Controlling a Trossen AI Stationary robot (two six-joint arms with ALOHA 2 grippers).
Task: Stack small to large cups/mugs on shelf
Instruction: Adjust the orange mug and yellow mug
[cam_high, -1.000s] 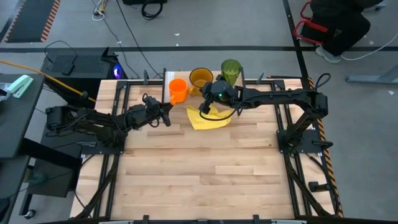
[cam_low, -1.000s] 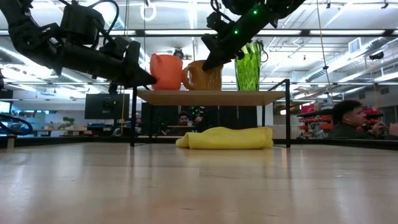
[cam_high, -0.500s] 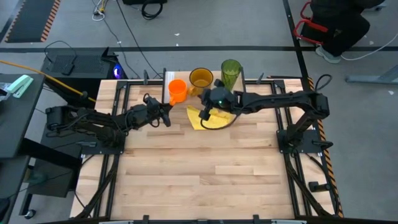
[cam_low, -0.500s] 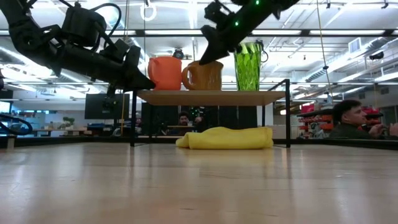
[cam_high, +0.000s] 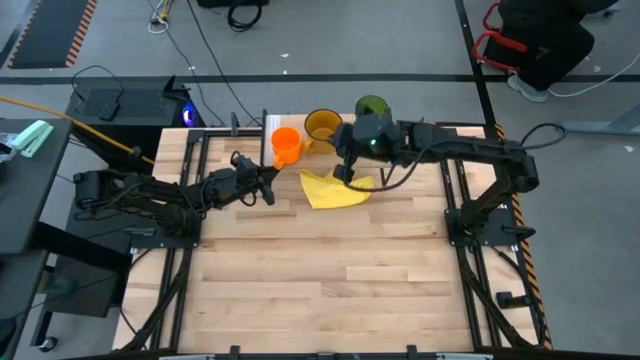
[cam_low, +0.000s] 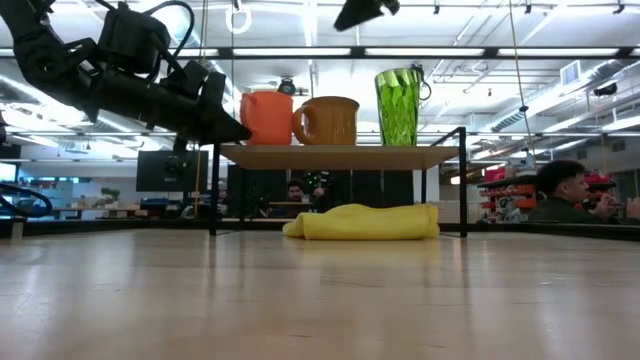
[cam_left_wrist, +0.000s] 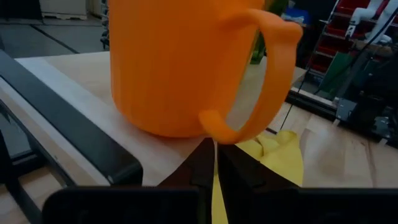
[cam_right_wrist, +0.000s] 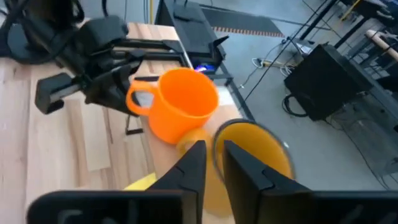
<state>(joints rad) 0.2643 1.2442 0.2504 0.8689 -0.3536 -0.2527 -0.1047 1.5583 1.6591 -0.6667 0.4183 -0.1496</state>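
The left gripper, fingers nearly together and empty, sits just below the orange mug handle on the shelf. The right gripper hangs above the amber mug, fingers slightly apart, holding nothing; the green tumbler stands beside it.

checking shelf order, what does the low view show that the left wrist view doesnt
Only low view: the amber mug beside the orange mug; people behind. Only left wrist view: the left gripper at the orange mug's handle, fingers nearly closed with nothing between them. Both: shelf, orange mug, at least part of the green tumbler, yellow cloth.
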